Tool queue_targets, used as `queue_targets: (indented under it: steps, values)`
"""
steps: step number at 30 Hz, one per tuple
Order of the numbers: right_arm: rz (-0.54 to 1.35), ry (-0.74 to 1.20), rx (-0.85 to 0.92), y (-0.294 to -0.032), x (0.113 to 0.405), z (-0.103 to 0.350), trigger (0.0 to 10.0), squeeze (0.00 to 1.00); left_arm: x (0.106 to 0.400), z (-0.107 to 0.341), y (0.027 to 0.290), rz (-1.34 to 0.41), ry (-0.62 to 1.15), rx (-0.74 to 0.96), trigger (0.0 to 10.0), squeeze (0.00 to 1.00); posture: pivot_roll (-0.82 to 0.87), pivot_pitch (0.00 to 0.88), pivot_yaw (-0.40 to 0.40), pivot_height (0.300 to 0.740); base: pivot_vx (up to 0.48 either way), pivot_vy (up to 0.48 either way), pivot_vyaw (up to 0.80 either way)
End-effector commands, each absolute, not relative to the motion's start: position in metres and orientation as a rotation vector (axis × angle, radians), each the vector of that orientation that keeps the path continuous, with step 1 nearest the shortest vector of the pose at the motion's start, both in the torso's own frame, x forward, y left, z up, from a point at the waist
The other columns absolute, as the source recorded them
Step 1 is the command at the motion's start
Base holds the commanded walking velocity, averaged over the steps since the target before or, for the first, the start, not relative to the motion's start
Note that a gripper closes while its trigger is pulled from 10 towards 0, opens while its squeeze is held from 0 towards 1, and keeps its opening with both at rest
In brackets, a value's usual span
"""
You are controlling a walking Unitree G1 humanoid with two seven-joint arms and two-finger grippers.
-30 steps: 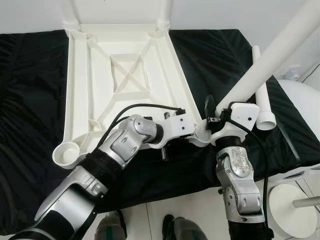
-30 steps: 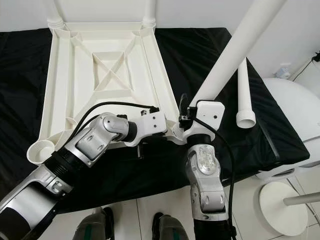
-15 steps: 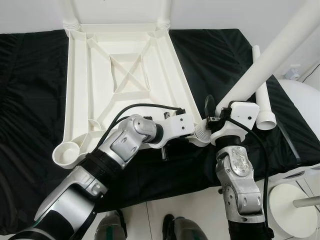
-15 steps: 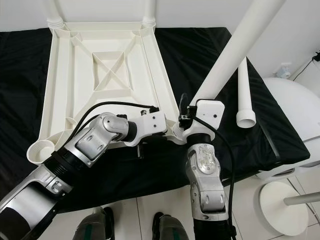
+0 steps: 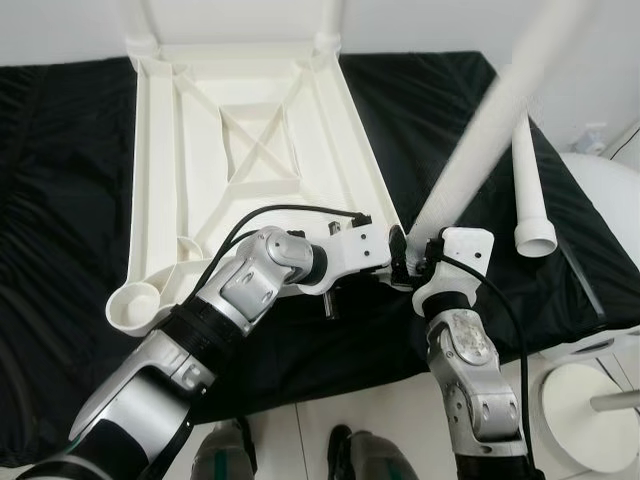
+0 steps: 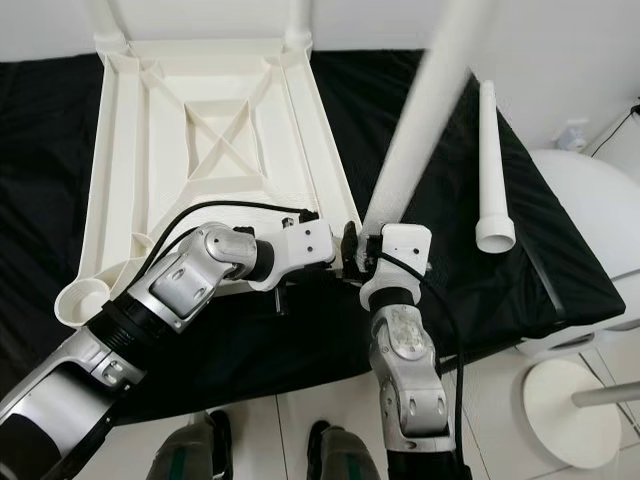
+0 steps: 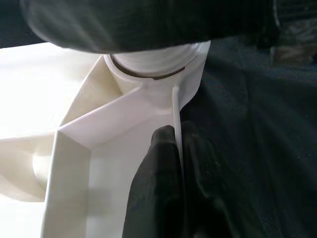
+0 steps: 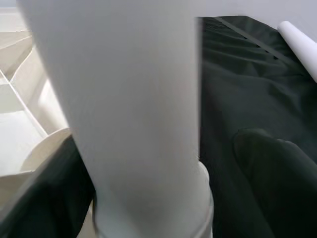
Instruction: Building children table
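Lying upside down on black cloth (image 5: 60, 200), the ribbed white tabletop (image 5: 250, 160) has its 5 o'clock corner pinched by the left gripper (image 7: 173, 148); the right gripper (image 5: 425, 265) is open around the white leg (image 5: 480, 140) there, a spare leg (image 5: 528, 180) lying at 3 o'clock.

I can't see the corner socket (image 7: 158, 64) clearly; the leg (image 5: 480, 130) between my open right fingers is motion-blurred and runs off the top edge. The two fitted far legs (image 6: 298, 18) are cut off there too.
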State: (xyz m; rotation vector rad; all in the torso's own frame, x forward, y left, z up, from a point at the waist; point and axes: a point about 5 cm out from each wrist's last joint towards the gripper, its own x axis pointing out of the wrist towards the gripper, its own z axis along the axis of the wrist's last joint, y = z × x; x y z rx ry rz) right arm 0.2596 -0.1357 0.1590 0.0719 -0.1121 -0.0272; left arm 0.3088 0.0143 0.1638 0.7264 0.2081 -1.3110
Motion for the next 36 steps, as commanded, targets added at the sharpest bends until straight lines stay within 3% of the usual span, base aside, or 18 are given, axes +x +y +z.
queue_targets:
  steps: [1, 7, 8, 9, 10, 11, 20, 21, 26, 27, 29, 30, 33, 34, 36]
  values:
    - [-0.036, -0.086, 0.065, -0.139, 0.259, 0.154, 10.0, 0.00, 0.318, 0.161, 0.026, -1.224, 0.236, 0.772, 10.0, 0.00, 0.00, 0.153, -0.053, 0.740, 0.000, 0.000, 0.00]
    - [-0.007, -0.091, 0.067, -0.137, 0.260, 0.155, 10.0, 0.00, 0.318, 0.162, 0.026, -1.223, 0.237, 0.771, 10.0, 0.00, 0.00, 0.153, -0.054, 0.740, 0.000, 0.000, 0.00]
    - [-0.001, -0.093, 0.066, -0.137, 0.260, 0.155, 8.3, 0.00, 0.319, 0.162, 0.026, -1.223, 0.236, 0.771, 10.0, 0.00, 0.00, 0.153, -0.054, 0.740, 0.000, 0.000, 0.00]
    - [0.003, -0.095, 0.072, -0.138, 0.259, 0.155, 3.3, 0.00, 0.319, 0.162, 0.026, -1.222, 0.236, 0.771, 10.0, 0.00, 0.00, 0.153, -0.053, 0.740, 0.000, 0.000, 0.00]
    - [0.005, -0.096, 0.075, -0.139, 0.259, 0.155, 3.3, 0.00, 0.319, 0.162, 0.026, -1.222, 0.235, 0.771, 10.0, 0.00, 0.00, 0.152, -0.053, 0.740, 0.000, 0.000, 0.00]
    - [-0.003, -0.093, 0.078, -0.140, 0.259, 0.154, 0.0, 0.00, 0.318, 0.162, 0.026, -1.223, 0.235, 0.770, 10.0, 0.00, 0.00, 0.153, -0.053, 0.740, 0.000, 0.000, 0.00]
    - [-0.003, -0.085, 0.096, -0.140, 0.260, 0.152, 0.0, 0.00, 0.319, 0.162, 0.026, -1.224, 0.233, 0.769, 10.0, 0.00, 0.00, 0.153, -0.053, 0.740, 0.000, 0.000, 0.00]
    - [-0.004, -0.084, 0.096, -0.141, 0.260, 0.152, 0.4, 0.00, 0.319, 0.162, 0.026, -1.223, 0.233, 0.769, 10.0, 0.00, 0.00, 0.152, -0.053, 0.740, 0.000, 0.000, 0.00]
    - [-0.001, -0.085, 0.096, -0.142, 0.261, 0.152, 0.0, 0.00, 0.319, 0.162, 0.026, -1.224, 0.233, 0.766, 10.0, 0.00, 0.00, 0.152, -0.053, 0.740, 0.000, 0.000, 0.00]
    - [-0.001, -0.087, 0.093, -0.142, 0.261, 0.152, 3.1, 0.00, 0.319, 0.163, 0.026, -1.223, 0.232, 0.765, 10.0, 0.00, 0.00, 0.151, -0.054, 0.740, 0.000, 0.000, 0.00]
    - [0.000, -0.088, 0.090, -0.143, 0.261, 0.152, 3.1, 0.00, 0.319, 0.163, 0.026, -1.222, 0.231, 0.766, 10.0, 0.00, 0.00, 0.151, -0.054, 0.740, 0.000, 0.000, 0.00]
    - [0.001, -0.090, 0.090, -0.143, 0.262, 0.152, 4.0, 0.00, 0.319, 0.163, 0.026, -1.221, 0.231, 0.765, 10.0, 0.00, 0.00, 0.151, -0.054, 0.740, 0.000, 0.000, 0.00]
    - [0.001, -0.091, 0.091, -0.143, 0.262, 0.152, 4.0, 0.00, 0.319, 0.163, 0.026, -1.221, 0.230, 0.765, 10.0, 0.00, 0.00, 0.151, -0.054, 0.740, 0.000, 0.000, 0.00]
    - [-0.009, -0.092, 0.082, -0.146, 0.264, 0.152, 10.0, 0.00, 0.320, 0.164, 0.026, -1.216, 0.225, 0.764, 10.0, 0.00, 0.00, 0.149, -0.053, 0.740, 0.000, 0.000, 0.00]
    - [-0.018, -0.093, 0.076, -0.148, 0.265, 0.153, 10.0, 0.00, 0.321, 0.165, 0.026, -1.214, 0.214, 0.770, 10.0, 0.00, 0.00, 0.149, -0.053, 0.740, 0.000, 0.000, 0.00]
